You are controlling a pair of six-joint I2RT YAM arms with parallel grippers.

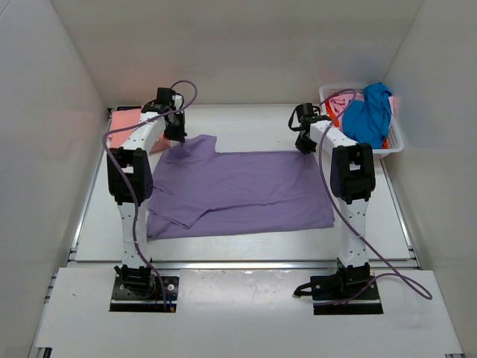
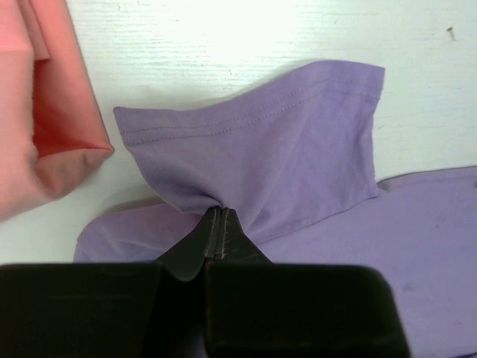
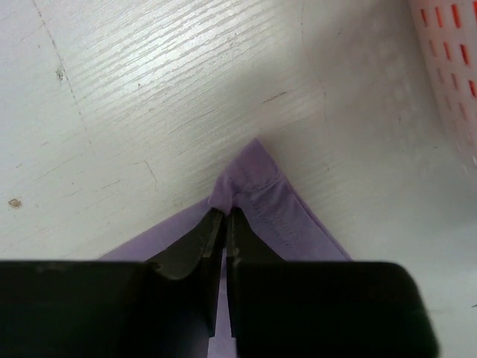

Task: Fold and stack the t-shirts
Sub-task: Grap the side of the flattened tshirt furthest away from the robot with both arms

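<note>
The lavender t-shirt [image 1: 246, 186] lies spread flat in the middle of the table [image 1: 253, 127]; its long axis runs left to right, with the sleeve end at the left and the hem end at the right; the near-left sleeve lies folded over onto the body.

Far edge, left end: the left gripper [image 2: 216, 210] has its jaws together on a bunched pinch of the far sleeve; the stitched sleeve hem fans out beyond the fingertips.

Far edge, right end: the right gripper [image 3: 226, 211] is clamped on the far-right hemmed corner; a small peak of cloth rises just ahead of the jaws.

Governing relation: both grip points sit on the far edge, so the whole body of the shirt lies on the near side of both grippers, toward the arm bases; the line between the two grippers runs parallel to the long axis. In my judgement the coming move is a release of the far edge, both grippers opening; each arm is nearer its own end.

Surroundings: a folded salmon-pink t-shirt [image 1: 128, 121] rests just beyond the left gripper, apart from the lavender sleeve; the white basket [image 1: 397, 134] at far right holds a blue t-shirt [image 1: 369, 115] and others.
</note>
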